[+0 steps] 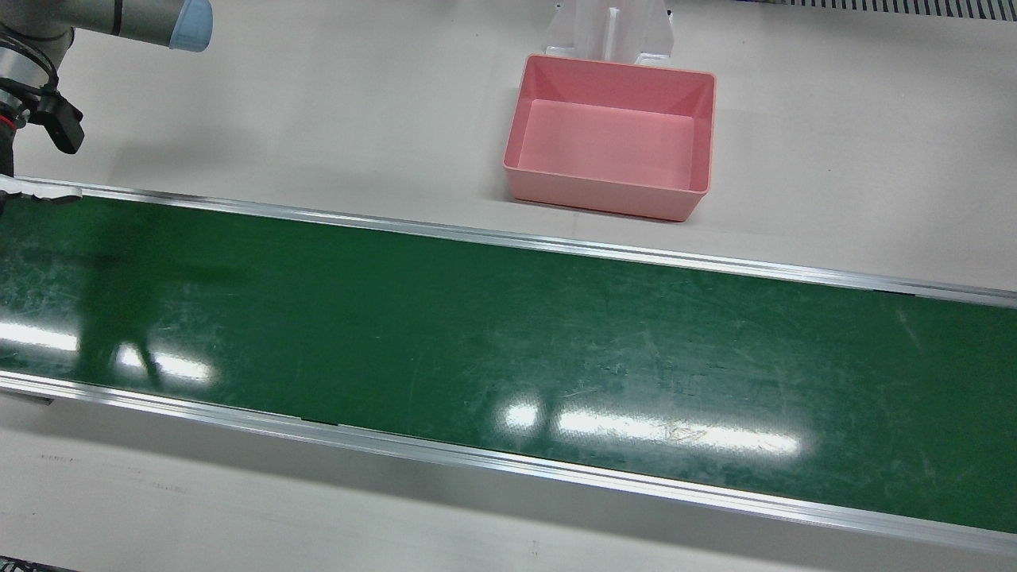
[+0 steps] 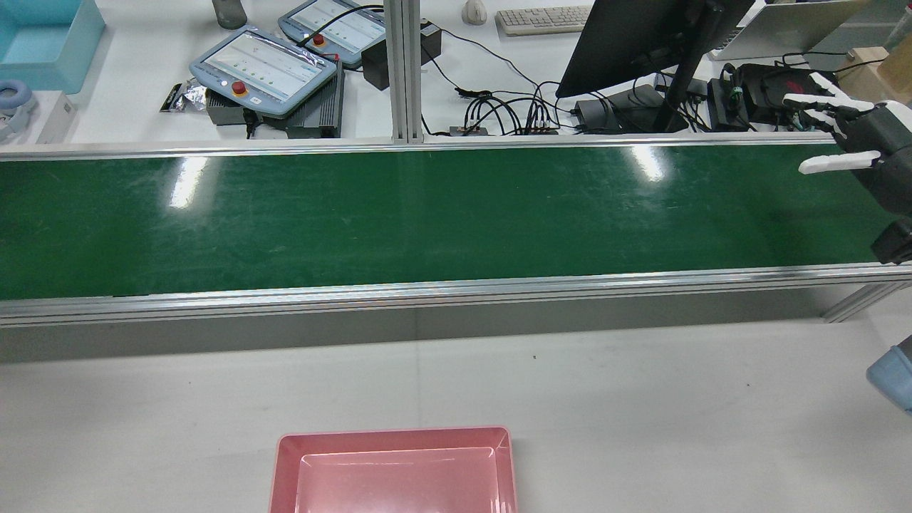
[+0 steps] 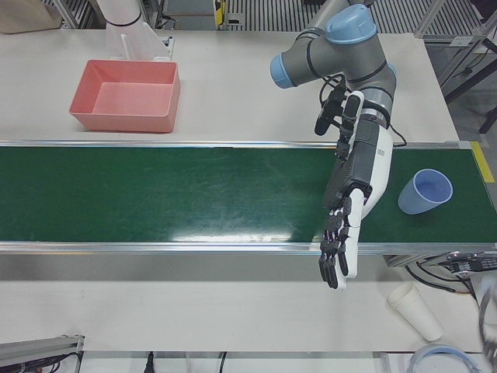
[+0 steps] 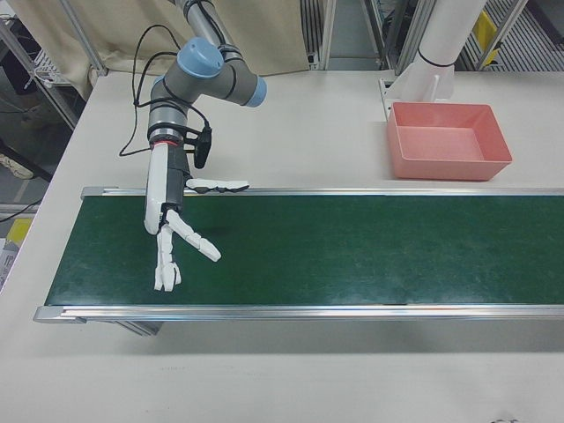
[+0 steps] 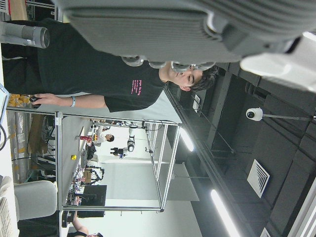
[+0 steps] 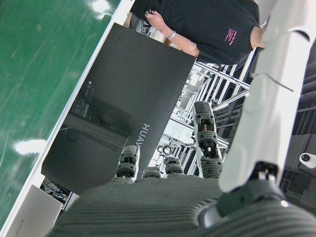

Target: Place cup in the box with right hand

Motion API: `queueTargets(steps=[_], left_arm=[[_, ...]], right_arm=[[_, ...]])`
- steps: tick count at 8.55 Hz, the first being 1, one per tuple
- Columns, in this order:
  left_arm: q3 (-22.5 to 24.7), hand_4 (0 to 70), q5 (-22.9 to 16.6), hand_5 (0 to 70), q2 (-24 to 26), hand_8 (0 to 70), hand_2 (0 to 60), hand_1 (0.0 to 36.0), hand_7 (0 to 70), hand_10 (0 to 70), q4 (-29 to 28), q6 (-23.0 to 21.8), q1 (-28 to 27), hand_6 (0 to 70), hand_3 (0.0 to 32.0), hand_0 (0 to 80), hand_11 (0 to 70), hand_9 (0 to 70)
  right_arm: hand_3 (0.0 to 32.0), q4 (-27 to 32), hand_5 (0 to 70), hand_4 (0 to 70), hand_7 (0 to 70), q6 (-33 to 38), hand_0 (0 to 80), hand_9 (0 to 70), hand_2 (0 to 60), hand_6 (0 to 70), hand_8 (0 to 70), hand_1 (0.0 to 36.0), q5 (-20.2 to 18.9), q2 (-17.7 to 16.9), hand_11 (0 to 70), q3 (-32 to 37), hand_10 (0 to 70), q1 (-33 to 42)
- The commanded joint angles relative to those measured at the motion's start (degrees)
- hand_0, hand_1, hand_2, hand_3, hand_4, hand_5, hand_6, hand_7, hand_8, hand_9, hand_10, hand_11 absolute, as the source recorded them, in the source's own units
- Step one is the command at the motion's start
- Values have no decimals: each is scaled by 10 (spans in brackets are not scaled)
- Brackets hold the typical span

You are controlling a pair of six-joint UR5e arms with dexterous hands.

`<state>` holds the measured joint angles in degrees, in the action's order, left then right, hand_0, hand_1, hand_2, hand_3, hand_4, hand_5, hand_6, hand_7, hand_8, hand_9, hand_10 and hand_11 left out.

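We saw paper cups (image 3: 416, 309) lying on the table's operator-side edge, near the left end. On the belt (image 1: 508, 349), the blue cup (image 3: 425, 191) lay tipped on its side at the left end, just beside the left hand (image 3: 347, 225), whose fingers hung straight and apart, holding nothing. The right hand (image 4: 172, 238) hovered over the belt's right end, fingers spread, empty. The pink box (image 1: 612, 137) sat at the far edge, nothing inside, well apart from the cup.
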<state>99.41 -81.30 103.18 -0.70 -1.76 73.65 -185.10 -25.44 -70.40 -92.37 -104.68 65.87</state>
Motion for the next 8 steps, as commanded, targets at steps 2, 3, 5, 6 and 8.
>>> queueTargets(steps=[2,3,5,6,8], left_arm=[[0,0,0,0,0,0,0,0,0,0,0,0,0,0,0,0,0,0],[0,0,0,0,0,0,0,0,0,0,0,0,-1,0,0,0,0,0],[0,0,0,0,0,0,0,0,0,0,0,0,0,0,0,0,0,0],[0,0,0,0,0,0,0,0,0,0,0,0,0,0,0,0,0,0],[1,0,0,0,0,0,0,0,0,0,0,1,-1,0,0,0,0,0]], right_arm=[[0,1,66,140,71,0,546,30,0,44,7,150,-1,0,143,-1,83,1],[0,1,66,115,71,0,535,30,61,44,7,168,-2,0,142,-2,83,1],[0,2,65,133,69,1,541,31,0,43,7,148,-13,3,136,-1,78,0],[0,2,59,82,35,-1,519,8,86,33,0,167,-19,4,96,0,51,1],[2,1,43,59,0,-6,500,0,56,0,0,137,-19,7,5,4,0,-3]])
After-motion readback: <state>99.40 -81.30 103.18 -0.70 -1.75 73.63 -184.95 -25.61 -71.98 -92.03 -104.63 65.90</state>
